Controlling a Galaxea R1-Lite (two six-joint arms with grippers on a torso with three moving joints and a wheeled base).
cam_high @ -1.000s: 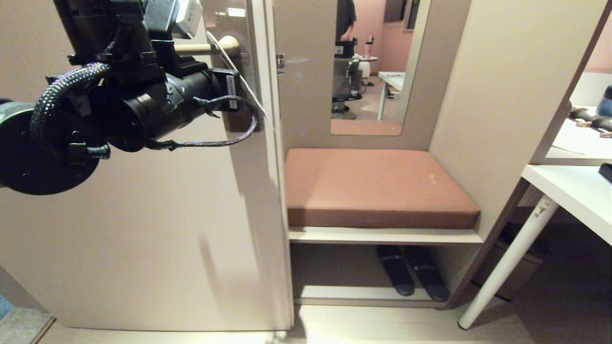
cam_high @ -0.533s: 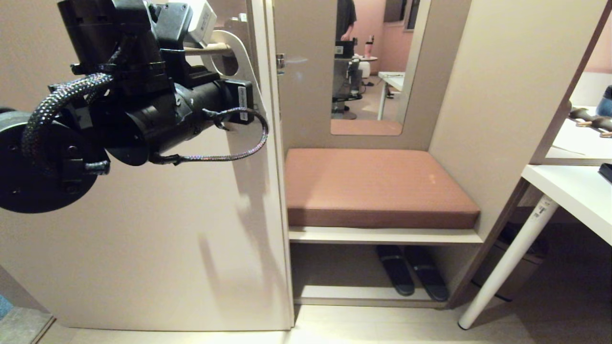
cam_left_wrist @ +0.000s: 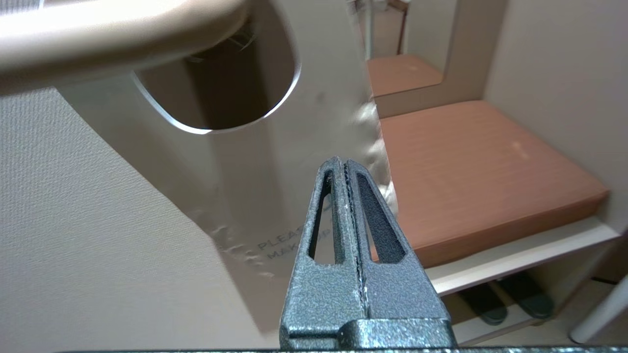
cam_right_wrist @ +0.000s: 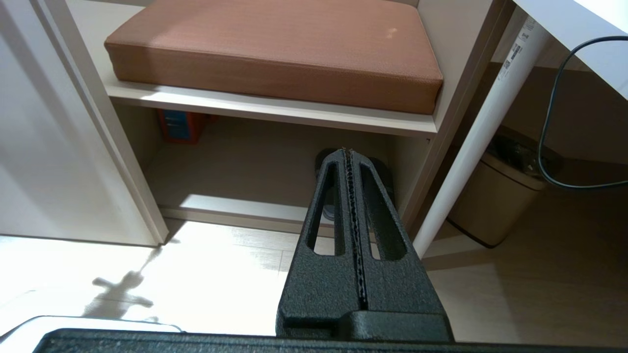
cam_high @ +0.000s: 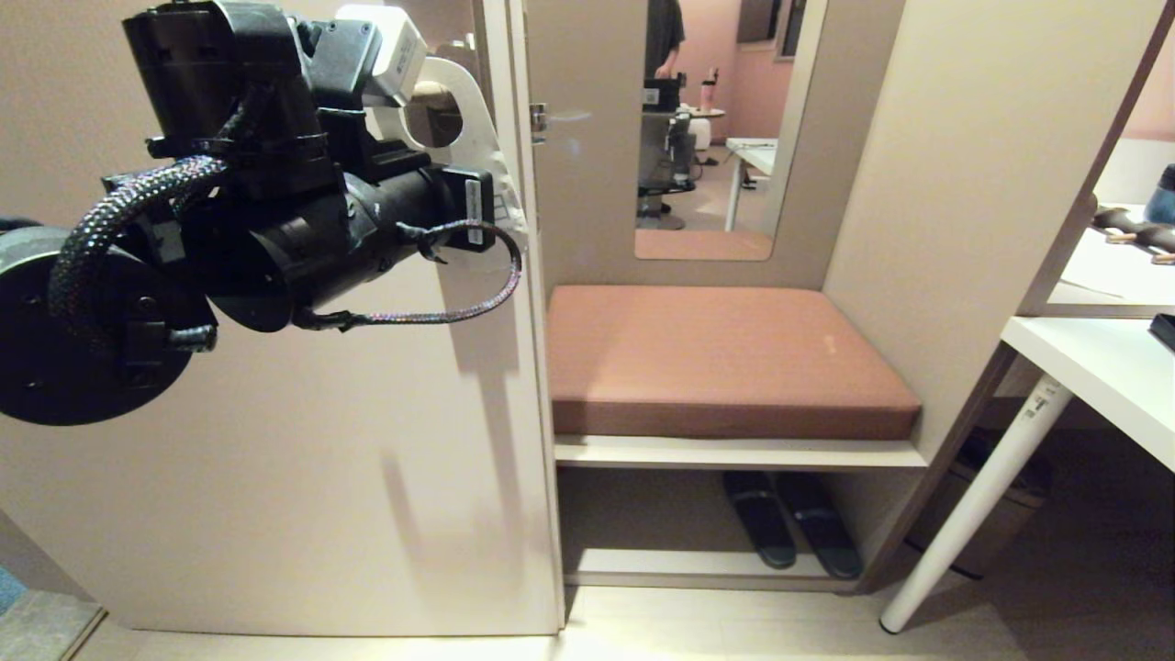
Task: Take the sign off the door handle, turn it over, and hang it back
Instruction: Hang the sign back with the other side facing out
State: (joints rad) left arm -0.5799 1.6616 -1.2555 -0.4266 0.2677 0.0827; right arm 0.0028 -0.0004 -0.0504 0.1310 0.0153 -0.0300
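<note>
Left gripper (cam_left_wrist: 343,162): sits raised partway up the door, just below the door handle (cam_left_wrist: 98,34). Shows both fingers pressed flat together, no gap between them. Points at the pale face of the sign (cam_left_wrist: 294,147); cannot tell whether an edge of the card is pinched.

Sign (cam_high: 482,138): stands high on the door by its outer edge, cream side out, large hole at the upper end. Reads "PLEA…" and "MAK…" in faint print, the remainder hidden behind the fingers. Looks creased near that print. Frames the rounded knuckle of the door handle (cam_high: 431,92) inside the hole in the head view; in the left wrist view the beige lever crosses in front of the hole's upper rim. The lever passes through the hole.

Right gripper (cam_right_wrist: 346,152): hangs low, off to the side, over the pale floor, fingers closed against each other, holding nothing.

Bench niche beside the door: holds a brown cushion (cam_high: 725,358) on the upper shelf. Lower compartment: contains a pair of dark slippers (cam_high: 789,528) side by side, plus an orange and blue box (cam_right_wrist: 179,125) at the back corner. Rectangular bin (cam_right_wrist: 495,196) under the white table (cam_high: 1102,367): dark-lined, contents not visible.
</note>
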